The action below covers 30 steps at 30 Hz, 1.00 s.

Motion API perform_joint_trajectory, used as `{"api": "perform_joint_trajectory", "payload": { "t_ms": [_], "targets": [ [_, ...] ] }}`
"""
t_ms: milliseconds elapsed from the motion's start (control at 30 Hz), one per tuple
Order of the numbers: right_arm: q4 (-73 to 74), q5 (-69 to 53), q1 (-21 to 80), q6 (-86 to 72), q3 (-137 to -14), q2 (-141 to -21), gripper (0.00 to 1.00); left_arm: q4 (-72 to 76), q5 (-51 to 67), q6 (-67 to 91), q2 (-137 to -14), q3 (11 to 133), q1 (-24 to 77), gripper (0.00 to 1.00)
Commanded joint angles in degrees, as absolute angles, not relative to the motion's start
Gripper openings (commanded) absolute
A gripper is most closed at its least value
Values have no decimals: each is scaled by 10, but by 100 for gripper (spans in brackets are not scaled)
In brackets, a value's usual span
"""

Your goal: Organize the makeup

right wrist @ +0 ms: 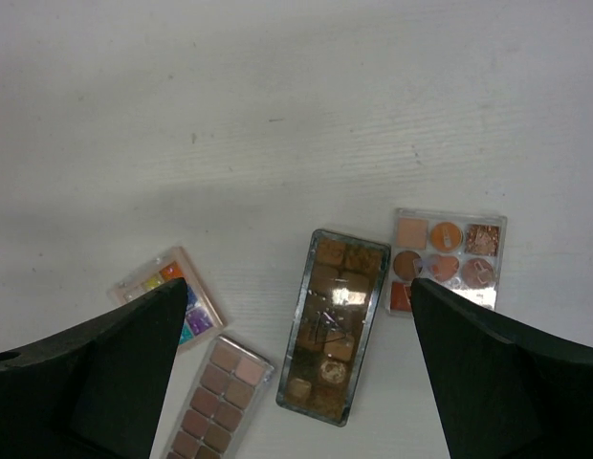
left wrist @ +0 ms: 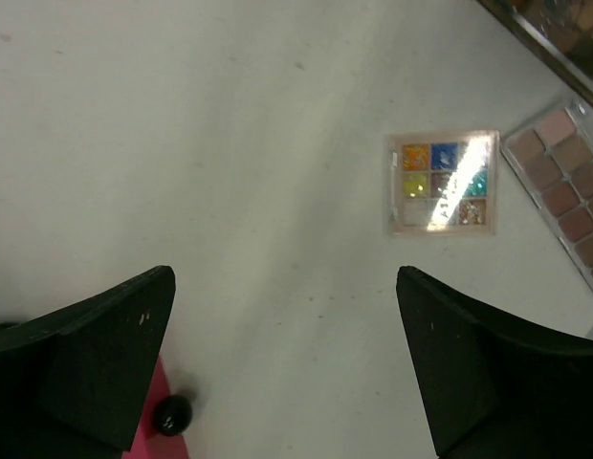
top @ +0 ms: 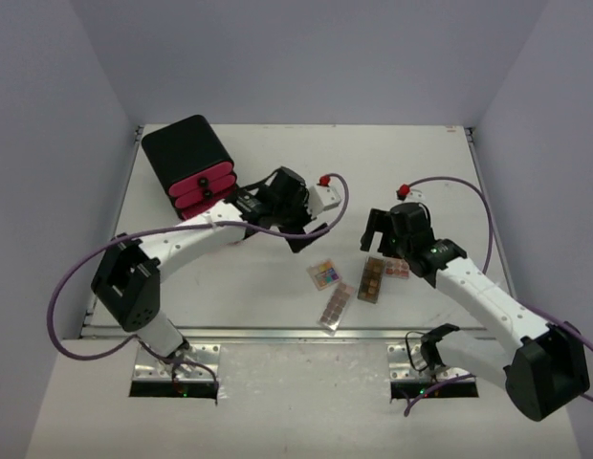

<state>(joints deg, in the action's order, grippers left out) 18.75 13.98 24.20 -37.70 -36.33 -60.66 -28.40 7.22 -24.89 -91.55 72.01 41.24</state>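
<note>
Several pieces of makeup lie at the table's middle front. They are a square multicolour palette, a long brownish palette, a dark long palette and a small orange-toned palette. My left gripper is open and empty over bare table, right of the box. Its view shows the multicolour palette and the brownish palette ahead. My right gripper is open and empty above the palettes. Its view shows the dark palette between the fingers, apart from them. No compacts or sticks show.
A large black box with pink drawers stands at the back left. A pink drawer front with a black knob sits by my left finger. The table's raised rim runs along the front.
</note>
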Motion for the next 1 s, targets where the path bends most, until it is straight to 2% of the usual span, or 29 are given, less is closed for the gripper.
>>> {"api": "perform_joint_trajectory", "payload": {
  "t_ms": [0, 167, 367, 533, 967],
  "targets": [
    [204, 150, 233, -398, -346, -597, 99, -276, 86, -268, -971, 679, 450, 100],
    [195, 119, 231, -382, -352, -616, 99, -208, 152, -272, -977, 648, 468, 100],
    [183, 123, 230, -391, -338, -597, 99, -159, 110, -260, -1027, 633, 499, 100],
    [183, 129, 231, -382, -332, -570, 99, -144, 143, -242, -1055, 636, 501, 100],
    [183, 134, 231, -379, -322, -541, 99, -127, 105, -202, -1125, 664, 512, 100]
  ]
}}
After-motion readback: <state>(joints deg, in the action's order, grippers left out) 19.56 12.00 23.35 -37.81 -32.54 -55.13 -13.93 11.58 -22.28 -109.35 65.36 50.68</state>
